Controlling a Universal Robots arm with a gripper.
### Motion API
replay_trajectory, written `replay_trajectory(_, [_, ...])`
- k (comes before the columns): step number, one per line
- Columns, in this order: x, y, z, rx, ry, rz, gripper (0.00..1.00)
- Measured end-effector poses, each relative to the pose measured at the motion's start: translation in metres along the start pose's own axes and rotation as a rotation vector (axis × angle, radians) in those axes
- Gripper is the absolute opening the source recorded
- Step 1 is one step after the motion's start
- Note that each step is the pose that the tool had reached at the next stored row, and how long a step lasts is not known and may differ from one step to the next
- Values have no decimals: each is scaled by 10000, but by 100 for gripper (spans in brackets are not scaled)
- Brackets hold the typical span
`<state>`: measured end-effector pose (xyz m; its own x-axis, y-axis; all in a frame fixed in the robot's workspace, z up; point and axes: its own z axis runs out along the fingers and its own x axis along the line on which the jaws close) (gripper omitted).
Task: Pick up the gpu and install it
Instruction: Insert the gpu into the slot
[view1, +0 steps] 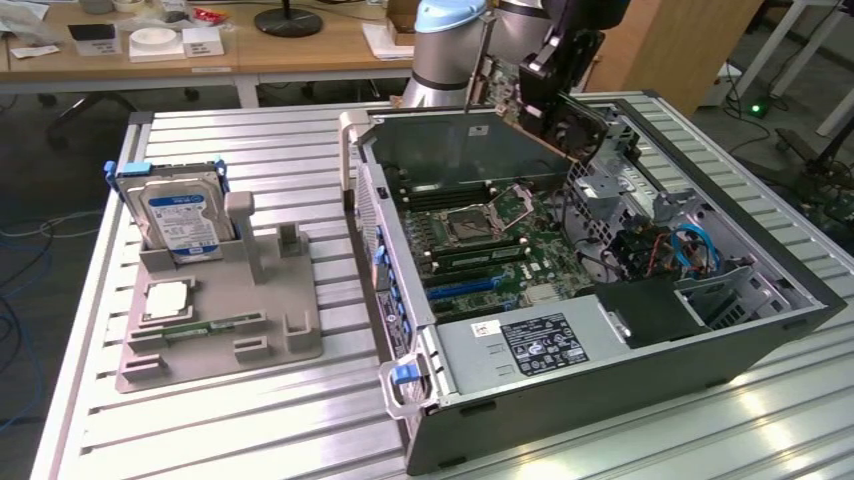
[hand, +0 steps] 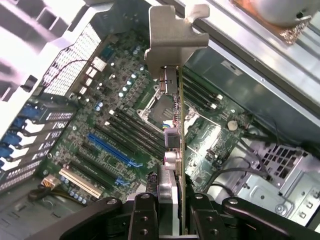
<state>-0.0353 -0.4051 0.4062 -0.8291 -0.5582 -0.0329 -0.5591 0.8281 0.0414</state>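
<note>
My gripper (view1: 558, 62) is shut on the gpu (view1: 561, 112), a dark card with a fan face, and holds it tilted in the air over the back part of the open computer case (view1: 400, 300). In the wrist view the gpu (hand: 176, 145) is edge-on between my fingers (hand: 145, 212), with its silver bracket (hand: 175, 37) at the far end. Below it lies the green motherboard (hand: 100, 125) with a long blue slot (hand: 114, 150). The card hangs clear of the board.
A grey holder (view1: 220, 320) on the slatted table at the exterior view's left carries a hard drive with a blue label (view1: 180, 215), a processor chip (view1: 167, 300) and a memory stick (view1: 214, 327). The case's power supply (view1: 534, 345) sits at its near end. Cables (view1: 681, 250) crowd its right side.
</note>
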Motion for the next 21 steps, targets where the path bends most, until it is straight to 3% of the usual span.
replay_trajectory(21, [2, 2, 1, -95, 118, -2866, 29])
